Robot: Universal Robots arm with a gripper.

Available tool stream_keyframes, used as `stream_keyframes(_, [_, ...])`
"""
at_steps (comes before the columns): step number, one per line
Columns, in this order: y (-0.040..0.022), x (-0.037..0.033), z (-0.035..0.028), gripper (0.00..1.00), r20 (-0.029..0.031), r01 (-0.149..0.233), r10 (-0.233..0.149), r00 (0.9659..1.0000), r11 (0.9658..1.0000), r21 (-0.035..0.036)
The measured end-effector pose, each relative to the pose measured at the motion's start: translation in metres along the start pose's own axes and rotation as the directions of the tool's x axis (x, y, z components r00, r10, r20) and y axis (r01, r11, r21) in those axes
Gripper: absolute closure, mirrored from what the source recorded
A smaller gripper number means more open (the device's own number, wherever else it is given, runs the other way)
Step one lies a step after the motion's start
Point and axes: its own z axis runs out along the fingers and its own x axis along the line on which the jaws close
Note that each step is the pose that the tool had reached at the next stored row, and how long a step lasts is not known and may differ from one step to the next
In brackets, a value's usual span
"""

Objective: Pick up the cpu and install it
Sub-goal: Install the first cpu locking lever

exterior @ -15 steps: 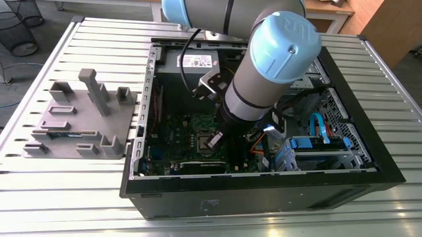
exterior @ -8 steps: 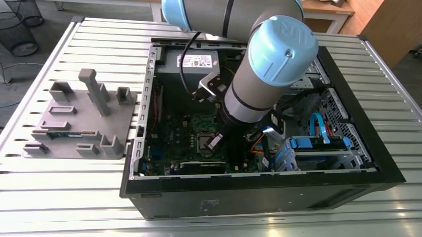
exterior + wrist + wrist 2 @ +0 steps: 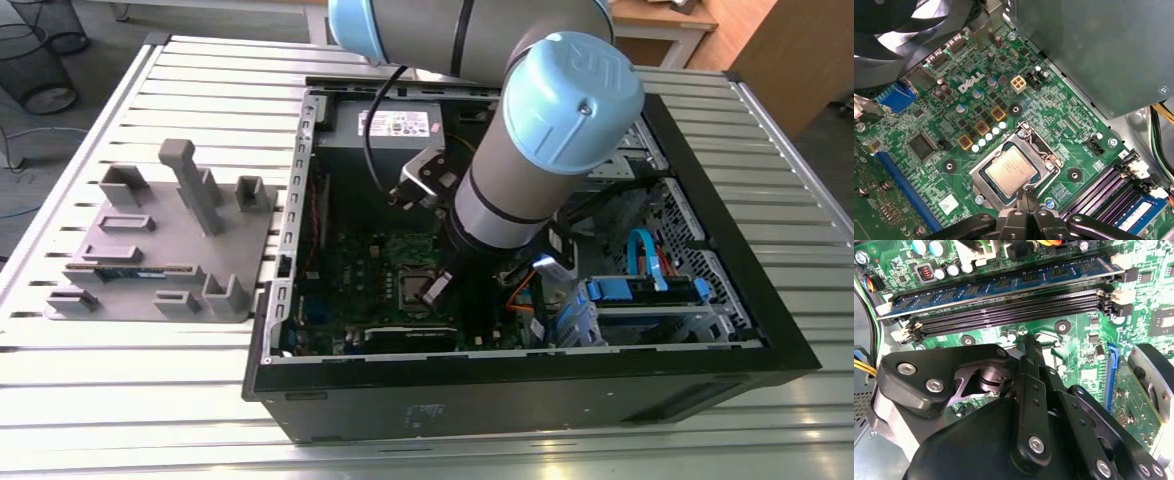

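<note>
the cpu (image 3: 1013, 171) is lying flat in its socket (image 3: 1045, 150) on the motherboard (image 3: 929, 120), so we are judging it seated. we are holding the gripper (image 3: 1026, 195) pinched shut, gripping nothing, its tips at the socket's edge, likely to press there. the computer case (image 3: 534, 395) is lying open on a slatted metal table (image 3: 120, 390), and a grey fixture (image 3: 160, 260) is sitting beside it.
</note>
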Motion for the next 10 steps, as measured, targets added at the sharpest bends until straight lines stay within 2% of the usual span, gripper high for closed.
stream_keyframes(10, [-0.0005,-0.0004,-0.0002,0.89,-0.0023,0.033,-0.033,0.9994,0.9994,-0.0039])
